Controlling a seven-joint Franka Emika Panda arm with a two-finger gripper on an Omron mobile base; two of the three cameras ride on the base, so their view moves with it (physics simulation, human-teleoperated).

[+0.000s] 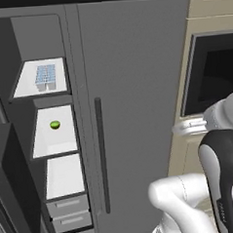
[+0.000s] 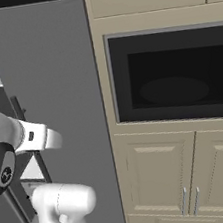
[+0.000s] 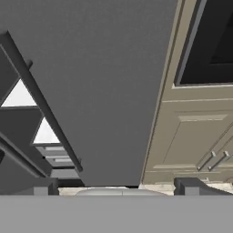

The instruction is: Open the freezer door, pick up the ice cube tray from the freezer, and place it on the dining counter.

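Jaws (image 3: 119, 187) sitting wide, holding nothing, facing the plain fridge door (image 1: 137, 102). Freezer (image 1: 54, 142) standing open; ice cube tray (image 1: 45, 77) resting on its top shelf, awaiting pickup.

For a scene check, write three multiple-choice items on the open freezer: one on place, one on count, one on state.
1. Where is the ice cube tray?
A. top shelf
B. a drawer
C. middle shelf

2. How many grey drawers sit under the freezer shelves?
A. one
B. two
C. four

3. The freezer door is:
A. shut
B. open
C. removed

A: the tray lies on the uppermost white shelf, above the small green item.
B: two drawer fronts are stacked below.
B: the door stands swung aside and the shelves are exposed.
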